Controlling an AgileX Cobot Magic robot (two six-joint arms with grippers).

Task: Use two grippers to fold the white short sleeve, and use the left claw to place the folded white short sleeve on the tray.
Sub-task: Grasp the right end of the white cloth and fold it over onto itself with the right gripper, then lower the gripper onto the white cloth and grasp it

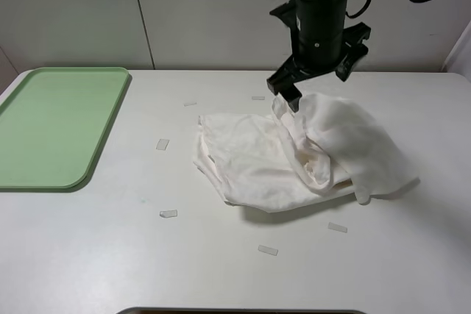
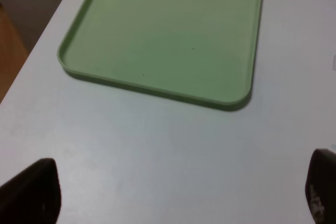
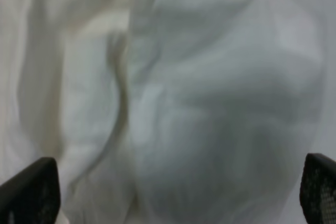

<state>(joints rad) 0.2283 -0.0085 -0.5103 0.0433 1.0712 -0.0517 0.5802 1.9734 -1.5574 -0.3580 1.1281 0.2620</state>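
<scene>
The wrinkled white cotton T-shirt (image 1: 272,163) lies bunched right of centre, its fold unfinished, well apart from the flat pale green plastic tray (image 1: 59,123) at left. The right black claw (image 1: 316,82) and the left black claw (image 2: 173,192) both gape wide, holding nothing.

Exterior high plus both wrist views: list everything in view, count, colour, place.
table: one, white, under everything
tray: one, pale green, table's left side, empty
white short sleeve: one, white, crumpled, centre-right of table
tape strips: six, pale, scattered around the short sleeve
wall: one, pale grey, panelled, behind table
right gripper: one, black, over the short sleeve's far edge, jaws open
left gripper: one, black, over bare table near the tray, jaws open
</scene>
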